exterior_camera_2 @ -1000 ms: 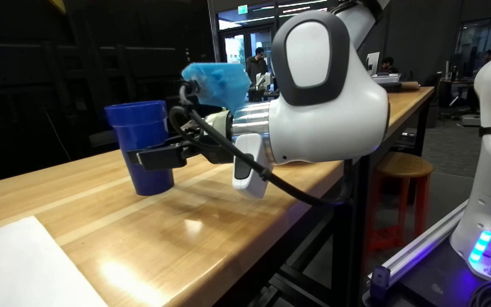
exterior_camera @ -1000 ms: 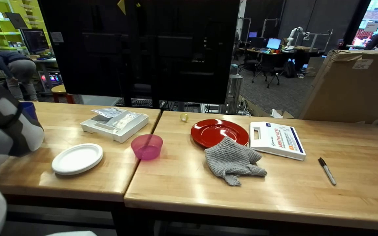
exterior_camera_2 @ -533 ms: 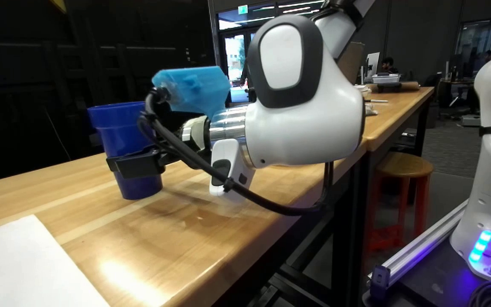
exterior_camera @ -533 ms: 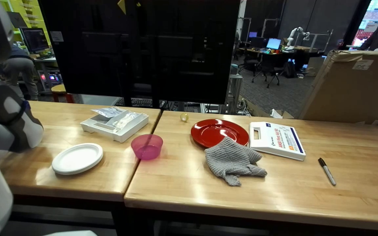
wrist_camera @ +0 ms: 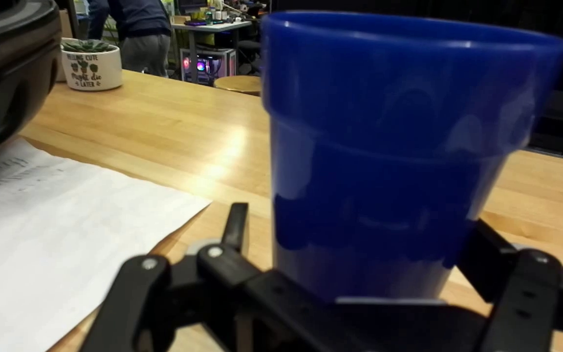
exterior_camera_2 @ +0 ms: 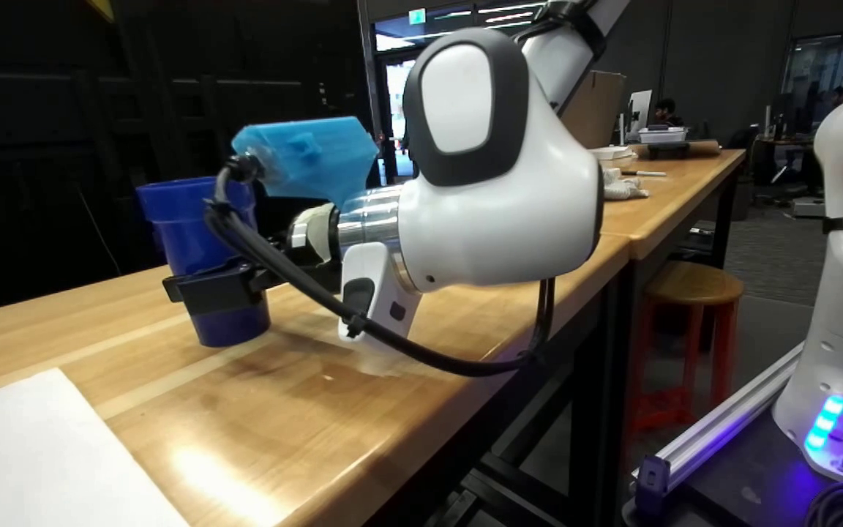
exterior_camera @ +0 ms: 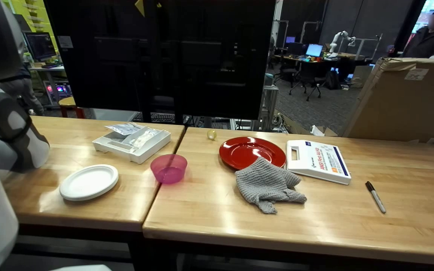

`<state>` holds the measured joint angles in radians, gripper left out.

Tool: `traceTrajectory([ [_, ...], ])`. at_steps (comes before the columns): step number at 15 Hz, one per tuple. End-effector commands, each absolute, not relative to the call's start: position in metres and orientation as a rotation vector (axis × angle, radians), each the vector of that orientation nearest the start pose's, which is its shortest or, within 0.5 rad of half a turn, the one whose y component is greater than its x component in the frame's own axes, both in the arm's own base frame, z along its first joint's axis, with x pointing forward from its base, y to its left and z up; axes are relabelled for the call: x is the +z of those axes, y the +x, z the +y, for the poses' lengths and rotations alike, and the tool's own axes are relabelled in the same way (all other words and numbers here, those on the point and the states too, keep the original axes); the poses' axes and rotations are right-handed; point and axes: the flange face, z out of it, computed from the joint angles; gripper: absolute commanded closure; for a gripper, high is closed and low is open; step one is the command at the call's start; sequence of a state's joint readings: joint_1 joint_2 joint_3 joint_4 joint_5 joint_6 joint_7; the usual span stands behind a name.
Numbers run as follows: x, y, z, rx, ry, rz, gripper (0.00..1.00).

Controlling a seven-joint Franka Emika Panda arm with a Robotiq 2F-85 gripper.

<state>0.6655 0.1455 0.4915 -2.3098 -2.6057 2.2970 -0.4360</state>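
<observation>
A blue cup [wrist_camera: 399,107] with a stepped rim stands upright on the wooden table [exterior_camera_2: 260,439]. My gripper [wrist_camera: 357,220] straddles its lower half with jaws spread wide. In the wrist view, a strip of table shows between the left finger [wrist_camera: 235,227] and the cup, while the right finger [wrist_camera: 487,261] appears to touch the cup's side. In an exterior view the near finger [exterior_camera_2: 216,289] crosses in front of the cup [exterior_camera_2: 198,230]; the far finger is hidden behind it. The arm [exterior_camera: 17,139] conceals the cup in an exterior view.
White paper [wrist_camera: 91,234] lies beside the gripper, with a potted succulent [wrist_camera: 93,68] farther back. Along the tables are a white plate [exterior_camera: 89,182], pink bowl [exterior_camera: 169,169], white tray [exterior_camera: 134,143], red plate [exterior_camera: 239,148], grey knit cloth [exterior_camera: 266,184], first aid kit [exterior_camera: 318,162] and marker [exterior_camera: 376,197].
The arm and gripper have moved leftward in an exterior view, the fingers reaching further past the cup. The cup has slid the same way across the table. The jaws have stayed wide.
</observation>
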Motion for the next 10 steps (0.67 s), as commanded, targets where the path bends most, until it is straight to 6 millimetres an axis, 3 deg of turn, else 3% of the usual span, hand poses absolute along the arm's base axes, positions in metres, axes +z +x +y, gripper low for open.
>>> traceTrajectory([
  [1, 0.3052, 0.2291, 0.4956, 0.542, -0.689, 1.587, 0.00],
  [3, 0.3068, 0.2288, 0.4996, 0.546, -0.690, 1.582, 0.05],
  [4, 0.3075, 0.2281, 0.5019, 0.550, -0.690, 1.579, 0.26],
  [6, 0.3079, 0.2269, 0.5041, 0.558, -0.687, 1.580, 0.29],
  [8, 0.3076, 0.2256, 0.5025, 0.562, -0.683, 1.582, 0.42],
  [10, 0.3079, 0.2257, 0.4980, 0.561, -0.673, 1.580, 0.42],
])
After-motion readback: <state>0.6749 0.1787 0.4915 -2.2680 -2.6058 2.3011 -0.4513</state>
